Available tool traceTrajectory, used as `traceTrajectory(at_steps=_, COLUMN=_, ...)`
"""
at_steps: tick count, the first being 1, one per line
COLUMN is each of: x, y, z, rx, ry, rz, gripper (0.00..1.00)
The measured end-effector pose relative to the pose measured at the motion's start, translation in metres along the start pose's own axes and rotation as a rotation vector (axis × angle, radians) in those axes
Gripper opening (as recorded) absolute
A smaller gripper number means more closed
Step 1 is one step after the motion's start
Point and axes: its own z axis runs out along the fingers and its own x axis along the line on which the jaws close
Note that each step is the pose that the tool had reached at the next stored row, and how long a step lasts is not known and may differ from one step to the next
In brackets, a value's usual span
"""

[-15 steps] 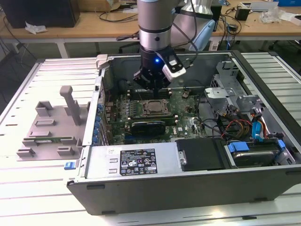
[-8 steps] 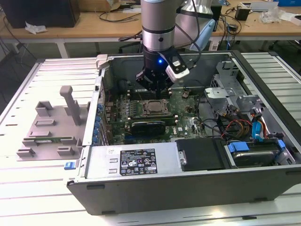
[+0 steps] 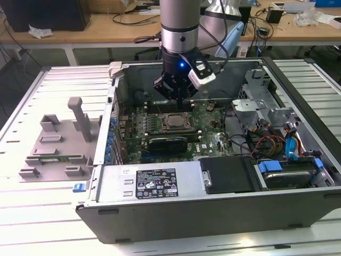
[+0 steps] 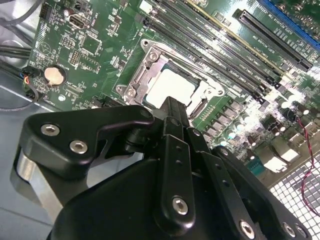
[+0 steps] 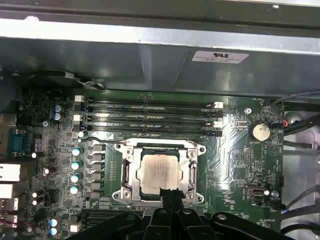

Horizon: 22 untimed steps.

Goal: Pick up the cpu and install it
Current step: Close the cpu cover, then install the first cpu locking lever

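The case (image 3: 213, 208) lies open on top, leaving room straight down to the cpu (image 5: 159, 172) — memory slots (image 5: 150, 117) flank one side, a black card (image 3: 168, 143) the other.

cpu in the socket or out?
In. The cpu lies flat inside the socket frame in both wrist views; the gripper is right above it.

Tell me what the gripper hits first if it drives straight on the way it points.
Most likely the cpu, seated in its socket just beyond the tips of the gripper; the gap between them is unclear.
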Motion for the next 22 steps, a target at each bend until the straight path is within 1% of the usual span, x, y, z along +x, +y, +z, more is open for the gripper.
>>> traceTrajectory(at_steps=12, x=0.0, y=0.0, z=-0.0009, rx=0.0, ry=-0.0001, rz=0.0, gripper=0.11)
traceTrajectory(at_steps=13, x=0.001, y=0.0001, z=-0.0009, rx=0.0002, ry=-0.0001, rz=0.0, gripper=0.11)
traceTrajectory(at_steps=14, x=0.0056, y=0.0002, z=-0.001, rx=0.0001, ry=-0.0001, rz=0.0, gripper=0.11)
traceTrajectory(at_steps=15, x=0.0181, y=0.0008, z=-0.001, rx=-0.0001, ry=-0.0001, rz=0.0, gripper=0.11)
traceTrajectory(at_steps=18, x=0.0419, y=0.0019, z=-0.001, rx=0.0, ry=-0.0002, rz=0.0, gripper=0.11)
traceTrajectory(at_steps=19, x=0.0486, y=0.0022, z=-0.0009, rx=0.0, ry=0.0, rz=0.0, gripper=0.11)
traceTrajectory(at_steps=20, x=0.0531, y=0.0024, z=-0.0009, rx=0.0, ry=-0.0001, rz=0.0, gripper=0.11)
traceTrajectory(at_steps=22, x=0.0665, y=0.0031, z=-0.0008, rx=0.0, ry=-0.0001, rz=0.0, gripper=0.11)
